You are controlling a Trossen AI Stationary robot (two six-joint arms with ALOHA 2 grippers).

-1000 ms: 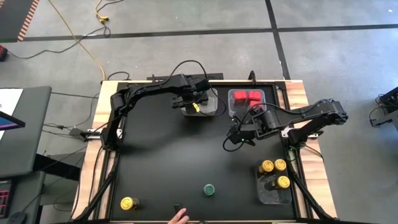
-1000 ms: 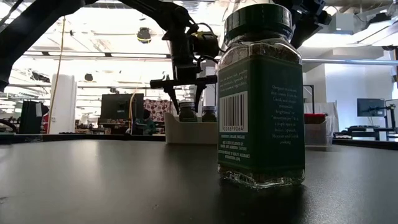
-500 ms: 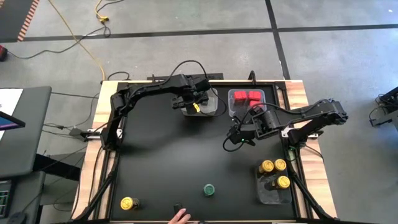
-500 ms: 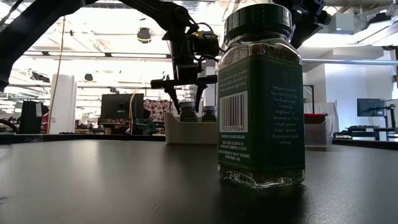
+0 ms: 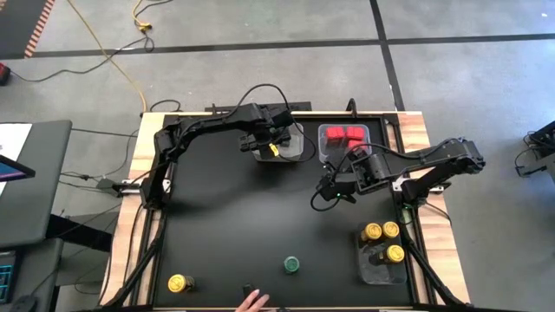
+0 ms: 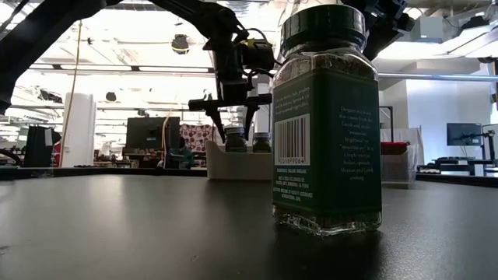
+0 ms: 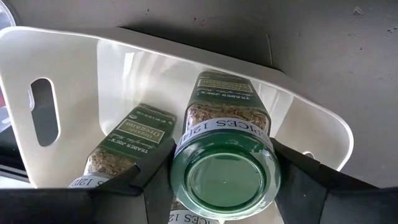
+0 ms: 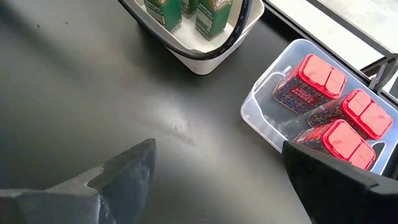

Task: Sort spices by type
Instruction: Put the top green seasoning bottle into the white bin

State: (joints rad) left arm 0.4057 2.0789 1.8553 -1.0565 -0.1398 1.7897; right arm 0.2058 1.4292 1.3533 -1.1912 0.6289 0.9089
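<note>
Left gripper (image 7: 224,180) clenched on green-lidded jar (image 7: 225,177), over white bin (image 7: 68,81) at table's far edge; second jar (image 7: 127,146) inside, lid cut off by frame. Right gripper (image 8: 214,171) spread wide, holding nothing, hovering near clear bin (image 8: 264,121) of red boxes (image 8: 314,78). Lone green jar (image 6: 327,124) blocks much of low view. Yellow-lidded jars (image 5: 382,241) binned front right; one (image 5: 179,282) loose. No change from a second ago in arms or jars; hand (image 5: 254,302) at front edge barely shifted.

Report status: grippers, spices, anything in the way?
Left gripper shut on green-lidded jar over white bin. Right gripper open, empty, mid-table. Green jar blocking much of low view.
</note>
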